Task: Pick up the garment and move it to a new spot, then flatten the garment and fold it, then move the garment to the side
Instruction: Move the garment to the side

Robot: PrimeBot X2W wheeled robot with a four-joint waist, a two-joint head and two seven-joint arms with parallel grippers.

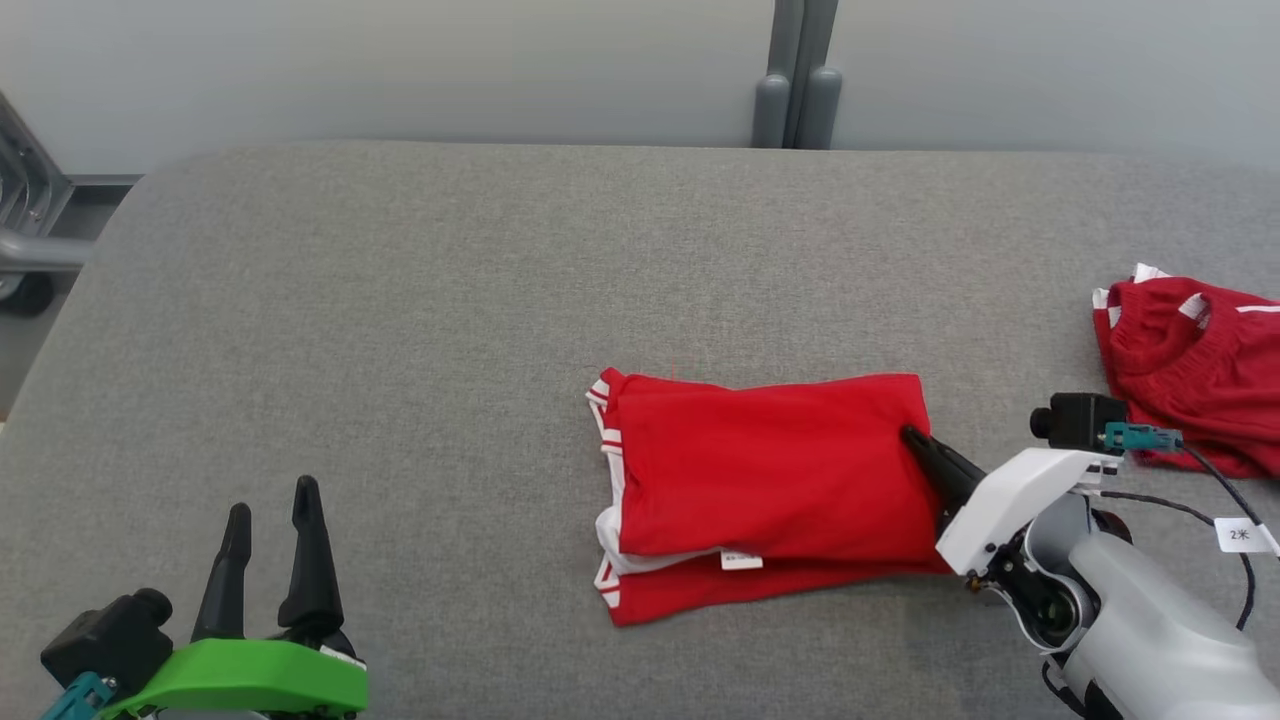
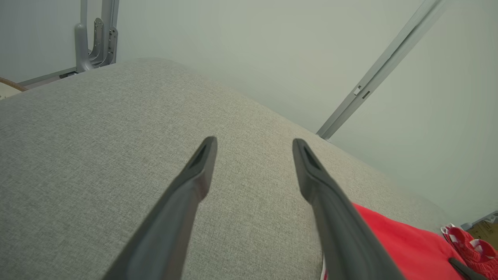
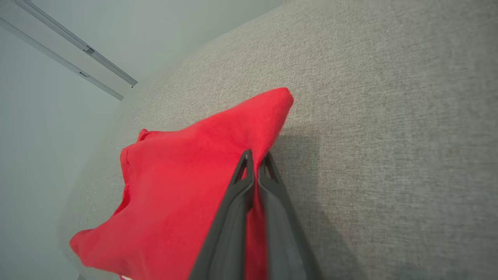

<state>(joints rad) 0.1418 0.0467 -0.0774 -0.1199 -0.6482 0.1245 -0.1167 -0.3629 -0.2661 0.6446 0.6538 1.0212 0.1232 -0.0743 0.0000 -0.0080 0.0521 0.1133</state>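
A folded red garment (image 1: pixel 770 480) with white trim lies in the middle of the grey padded table (image 1: pixel 400 300). My right gripper (image 1: pixel 915 440) is shut on its right edge; in the right wrist view the two fingers pinch the red cloth (image 3: pixel 175 186) at the gripper (image 3: pixel 256 159), and that edge is lifted a little off the table. My left gripper (image 1: pixel 270 510) stands open over bare table at the lower left, well away from the garment. In the left wrist view its fingers (image 2: pixel 202 163) are spread, and the red garment (image 2: pixel 400 245) shows at the lower right.
A second red garment (image 1: pixel 1195 360) with white trim lies crumpled at the table's right edge, also visible as a bundle (image 2: pixel 470 249) in the left wrist view. A grey metal post (image 1: pixel 795 90) stands behind the table, and a metal frame (image 1: pixel 30 220) is at the far left.
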